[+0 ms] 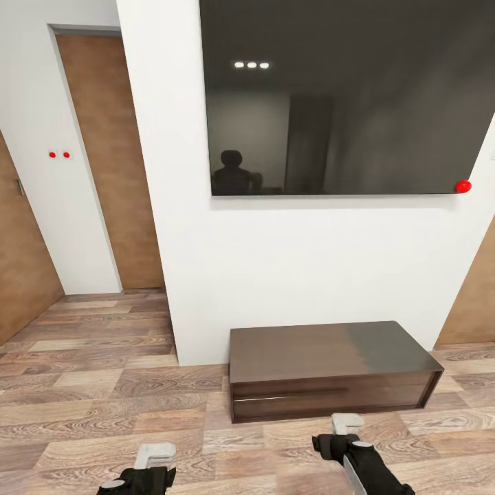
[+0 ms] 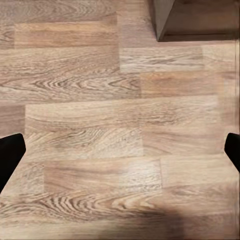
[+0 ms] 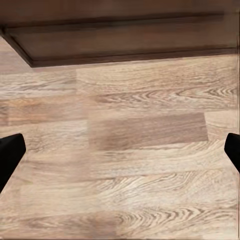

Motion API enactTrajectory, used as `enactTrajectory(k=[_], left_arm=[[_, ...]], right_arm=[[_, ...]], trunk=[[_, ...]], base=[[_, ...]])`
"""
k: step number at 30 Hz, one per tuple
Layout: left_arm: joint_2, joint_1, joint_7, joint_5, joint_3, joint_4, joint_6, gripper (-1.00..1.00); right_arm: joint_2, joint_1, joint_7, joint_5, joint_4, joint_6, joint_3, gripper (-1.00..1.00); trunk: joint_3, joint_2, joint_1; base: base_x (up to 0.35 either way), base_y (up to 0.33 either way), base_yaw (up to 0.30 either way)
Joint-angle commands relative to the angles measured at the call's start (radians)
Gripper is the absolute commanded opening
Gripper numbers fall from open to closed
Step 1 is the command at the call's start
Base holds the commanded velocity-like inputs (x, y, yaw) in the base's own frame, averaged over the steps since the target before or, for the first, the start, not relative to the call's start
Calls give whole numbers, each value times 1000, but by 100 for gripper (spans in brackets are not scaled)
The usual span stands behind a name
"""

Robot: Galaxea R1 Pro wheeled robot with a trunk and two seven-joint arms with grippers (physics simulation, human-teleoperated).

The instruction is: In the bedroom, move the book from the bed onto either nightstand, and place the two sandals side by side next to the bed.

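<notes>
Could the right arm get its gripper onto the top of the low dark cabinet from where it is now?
Probably yes. The right gripper hangs open and empty above the wood floor just in front of the low dark cabinet, whose top is bare, and nothing stands between them.

We see a wood-plank floor [image 1: 103, 385] in mixed light and mid-brown boards, running from the doorway area to the white wall. Directly on it stands a long, low dark-wood bench cabinet [image 1: 330, 368], set against that wall, its top bare. The cabinet lies just ahead of the right gripper [image 1: 344, 430] and ahead and to the right of the left gripper [image 1: 155, 457]. Both grippers hang above bare planks.
</notes>
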Motion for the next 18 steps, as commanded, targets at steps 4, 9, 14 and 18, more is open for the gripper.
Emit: enactTrajectory(k=[4,9,14,18], left_arm=[[-38,14,11,-1,-3,-151,101,100],[-76,60,65,9,-10,-328,164,100],[-116,69,84,26,-49,-367,175,100],[-131,72,94,35,-74,-360,168,100]], right_arm=[[-1,19,2,3,-234,162,1,100],[-2,54,4,5,-450,258,1,100],[-17,60,5,5,-573,283,1,100],[-30,72,6,5,-684,305,2,100]], trunk=[[-2,-1,0],[-3,-1,0],[-6,-1,0],[-7,-1,0]], base=[[0,0,-65],[0,0,-181],[0,0,-231],[0,0,-245]])
